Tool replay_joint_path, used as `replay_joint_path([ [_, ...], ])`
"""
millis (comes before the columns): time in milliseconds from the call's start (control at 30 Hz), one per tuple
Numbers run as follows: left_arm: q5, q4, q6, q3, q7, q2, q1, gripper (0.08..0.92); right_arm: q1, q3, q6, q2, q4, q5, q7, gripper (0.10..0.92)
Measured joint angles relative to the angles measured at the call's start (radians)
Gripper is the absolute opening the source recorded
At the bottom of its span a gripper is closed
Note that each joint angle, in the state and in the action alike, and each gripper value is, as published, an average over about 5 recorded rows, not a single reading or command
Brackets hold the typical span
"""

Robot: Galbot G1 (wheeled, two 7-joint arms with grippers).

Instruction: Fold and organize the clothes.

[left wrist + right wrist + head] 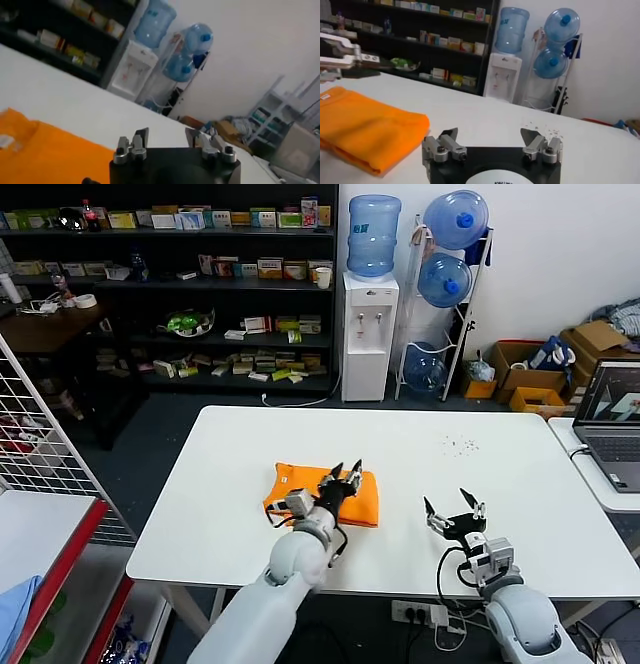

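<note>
The orange T-shirt (305,487) lies folded into a small rectangle on the white table (450,474), left of the middle. It also shows in the left wrist view (45,150) and the right wrist view (365,125). My left gripper (347,474) is open and empty, just above the folded shirt's right part. In its own view (169,136) nothing is between the fingers. My right gripper (455,506) is open and empty above bare table, to the right of the shirt; its own view (491,136) shows the same.
A laptop (612,424) stands on a side table at the right. A wire rack (40,444) and a red-edged shelf with light blue cloth (15,609) stand at the left. Shelves, a water dispenser (368,334) and boxes are behind the table.
</note>
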Motion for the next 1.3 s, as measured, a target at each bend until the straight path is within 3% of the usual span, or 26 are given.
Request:
replay_joint_path([
  [267, 0.281, -0.054, -0.180, -0.098, 0.090, 0.174, 0.153, 0.802, 0.008, 0.055, 0.014, 0.061, -0.019, -0.045, -0.040, 0.823],
  [467, 0.455, -0.096, -0.220, -0.199, 0.127, 0.233, 0.266, 0.822, 0.009, 0.107, 0.006, 0.119, -0.026, -0.095, -0.082, 0.823],
  [833, 0.617, -0.155, -0.191, -0.381, 0.213, 0.245, 0.391, 0.823, -0.006, 0.216, -0.019, 0.226, -0.008, -0.191, -0.166, 0.823],
  [1300, 0.678, -0.178, -0.182, -0.496, 0.254, 0.237, 0.437, 0.823, -0.014, 0.280, -0.019, 0.287, 0.005, -0.229, -0.205, 0.823],
])
